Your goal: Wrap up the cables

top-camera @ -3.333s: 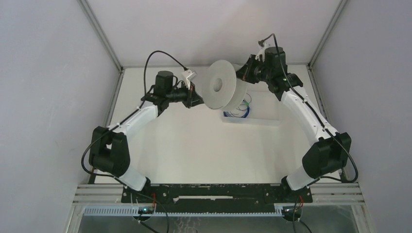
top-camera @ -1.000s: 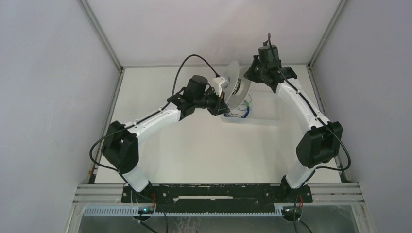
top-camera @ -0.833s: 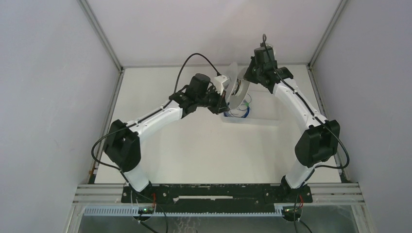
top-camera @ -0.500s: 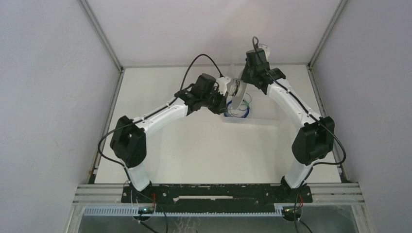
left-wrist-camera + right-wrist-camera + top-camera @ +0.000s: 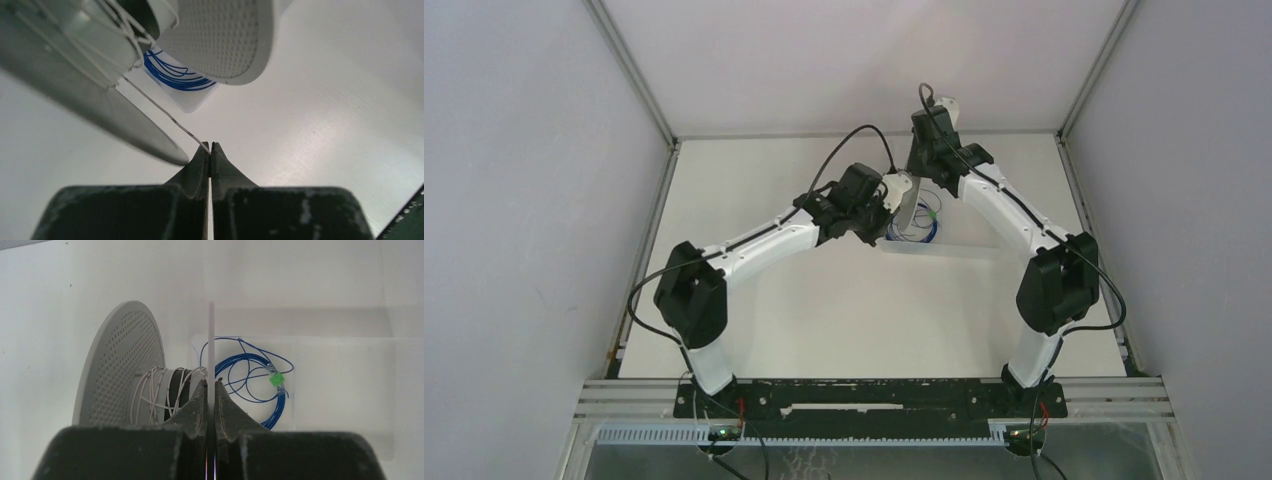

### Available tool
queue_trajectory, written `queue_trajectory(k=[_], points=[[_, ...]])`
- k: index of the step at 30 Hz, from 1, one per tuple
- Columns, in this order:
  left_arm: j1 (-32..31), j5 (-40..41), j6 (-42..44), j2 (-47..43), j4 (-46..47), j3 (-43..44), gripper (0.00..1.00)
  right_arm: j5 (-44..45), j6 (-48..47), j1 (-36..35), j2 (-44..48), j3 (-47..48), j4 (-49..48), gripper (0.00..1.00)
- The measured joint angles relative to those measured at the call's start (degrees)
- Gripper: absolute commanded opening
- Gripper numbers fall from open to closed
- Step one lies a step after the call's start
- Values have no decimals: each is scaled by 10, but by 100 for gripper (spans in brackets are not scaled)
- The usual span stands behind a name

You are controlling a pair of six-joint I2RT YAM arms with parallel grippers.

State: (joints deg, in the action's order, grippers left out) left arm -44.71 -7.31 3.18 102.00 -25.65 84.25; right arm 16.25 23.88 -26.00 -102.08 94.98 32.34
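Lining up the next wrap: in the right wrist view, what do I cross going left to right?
perforated spool flange → white cable wound on the hub → edge-on spool flange pinched in the jaws → blue cable coil

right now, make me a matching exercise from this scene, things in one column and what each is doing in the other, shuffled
Things:
1 left gripper
2 right gripper
3 blue coil
4 green tag

States:
A lies in the tray
B shut on the white cable near its end
C shut on the thin edge of the spool
D sits on the blue coil

Pairs: 1-B, 2-C, 3-A, 4-D
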Motion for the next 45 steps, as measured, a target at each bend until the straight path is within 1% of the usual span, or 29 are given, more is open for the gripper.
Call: queue_trajectory(k=[6, 15, 22, 32, 40, 45], points=[[-25, 54, 59, -14, 9, 0, 1, -25, -6, -16, -2, 0, -4, 0], [-31, 107, 80, -19, 16, 0, 1, -58, -5, -22, -5, 0, -32, 0], [-34, 146, 104, -28, 41, -13, 5, -65, -5, -22, -6, 0, -51, 0], [-34, 162, 123, -83, 87, -77, 6, -125, 12, -7, -6, -5, -69, 0], [-36, 160, 134, -84, 110, -84, 16, -152, 20, 0, -14, -17, -90, 0], [-38, 160, 134, -84, 125, -84, 20, -168, 20, 0, -29, -20, -95, 0]])
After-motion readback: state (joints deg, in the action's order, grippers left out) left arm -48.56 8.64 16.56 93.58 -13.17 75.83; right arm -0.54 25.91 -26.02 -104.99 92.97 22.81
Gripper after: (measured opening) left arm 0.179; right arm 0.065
